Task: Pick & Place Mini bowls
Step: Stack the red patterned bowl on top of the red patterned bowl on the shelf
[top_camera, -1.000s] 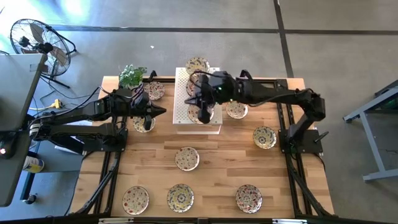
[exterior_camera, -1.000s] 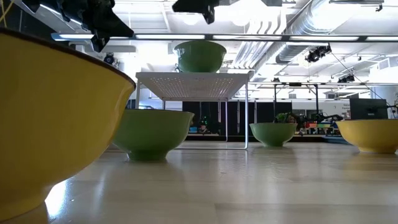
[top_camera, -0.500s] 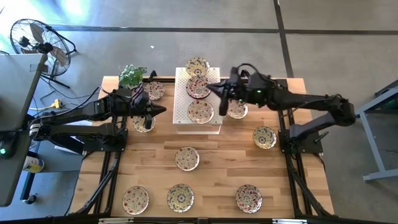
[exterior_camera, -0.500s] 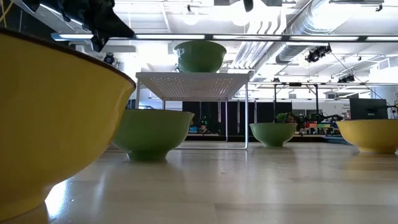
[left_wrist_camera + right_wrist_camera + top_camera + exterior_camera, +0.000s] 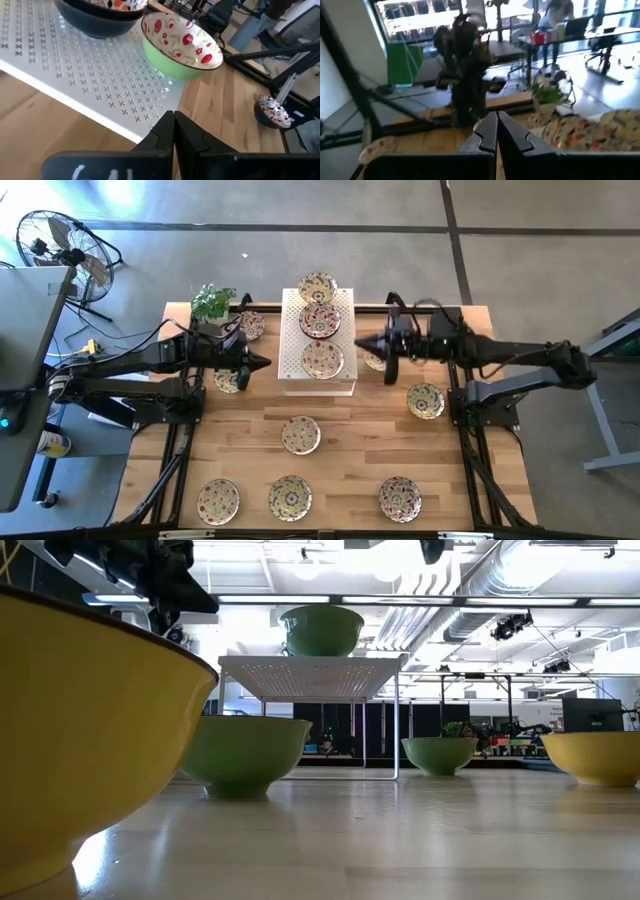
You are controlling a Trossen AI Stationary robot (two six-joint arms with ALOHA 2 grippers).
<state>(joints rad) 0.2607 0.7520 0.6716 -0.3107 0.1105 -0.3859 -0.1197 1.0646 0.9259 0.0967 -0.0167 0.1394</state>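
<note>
Four mini bowls sit on the white perforated block (image 5: 320,340): one far (image 5: 318,285), two nested in the middle (image 5: 320,321), one near (image 5: 322,359). In the left wrist view, the green-sided, red-flowered bowl (image 5: 182,45) rests by its base on the block (image 5: 75,65). My left gripper (image 5: 262,363) (image 5: 173,125) is shut and hovers just left of the block, pointing right. My right gripper (image 5: 362,347) (image 5: 496,127) is shut and hovers just right of the block, pointing left. Neither holds anything.
More mini bowls lie about the table: two by the left arm (image 5: 248,326) (image 5: 228,380), one half under the right gripper (image 5: 380,358), one at right (image 5: 425,400), one mid-table (image 5: 300,434), three along the near edge (image 5: 218,500) (image 5: 290,497) (image 5: 399,498). A plant (image 5: 213,302) stands at the far left corner.
My right gripper has drawn back from above the block's near bowl toward the table's right edge and now hovers beside the block, fingers pointing left. The bowl has stayed on the block.
</note>
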